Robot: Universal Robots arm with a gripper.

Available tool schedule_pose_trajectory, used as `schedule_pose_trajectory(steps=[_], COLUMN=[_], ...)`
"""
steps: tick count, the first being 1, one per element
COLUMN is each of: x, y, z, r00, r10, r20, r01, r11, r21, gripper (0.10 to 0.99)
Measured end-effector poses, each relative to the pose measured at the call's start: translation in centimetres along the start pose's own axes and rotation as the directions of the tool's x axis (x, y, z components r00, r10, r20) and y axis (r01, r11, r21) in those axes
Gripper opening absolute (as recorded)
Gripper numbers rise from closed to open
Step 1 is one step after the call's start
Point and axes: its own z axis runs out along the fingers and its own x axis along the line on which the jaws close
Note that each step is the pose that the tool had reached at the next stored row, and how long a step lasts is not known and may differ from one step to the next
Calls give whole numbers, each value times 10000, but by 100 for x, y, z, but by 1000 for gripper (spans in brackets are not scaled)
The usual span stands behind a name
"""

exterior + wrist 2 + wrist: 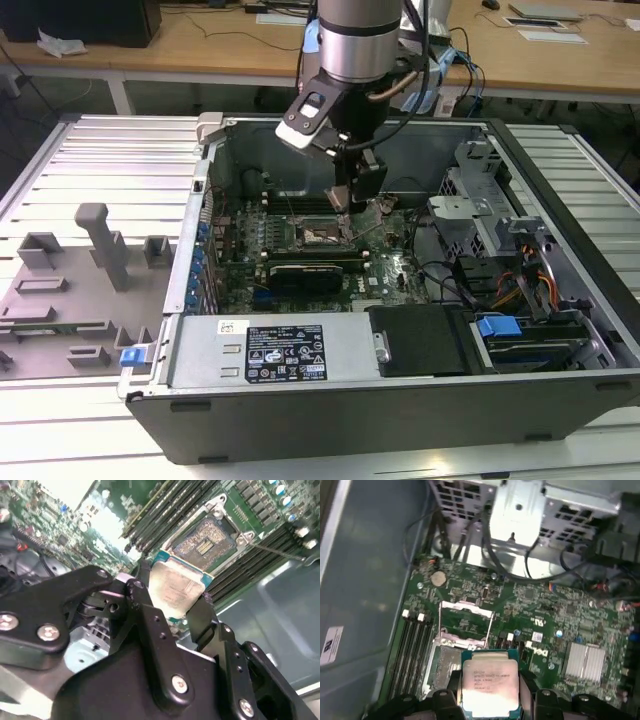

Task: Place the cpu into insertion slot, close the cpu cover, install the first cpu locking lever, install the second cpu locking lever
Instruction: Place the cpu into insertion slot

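Above the slatted counter (90, 150), the exterior view has jaws over the slot (322, 236); the second wrist view, jaws clenched on the cpu (175, 587); the first wrist view, cpu not yet seated, so a skewed drop might damage the slot.

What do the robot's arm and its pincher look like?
The arm is a shiny silver tube with a pale blue cap on its side and dark cables beside it. A white-and-grey camera block sits near the wrist. The gripper is black, with jointed bars and round silver screws.
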Motion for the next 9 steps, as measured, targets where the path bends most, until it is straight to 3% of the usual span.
schedule_pose_trajectory(steps=[4,9], x=[-1,1], y=[-3,-17], z=[36,142], r00=[9965,9859], r10=[835,1668], r20=[74,145], r01=[-834,-1667], r11=[9965,9860], r21=[-19,-44], gripper=[541,541])
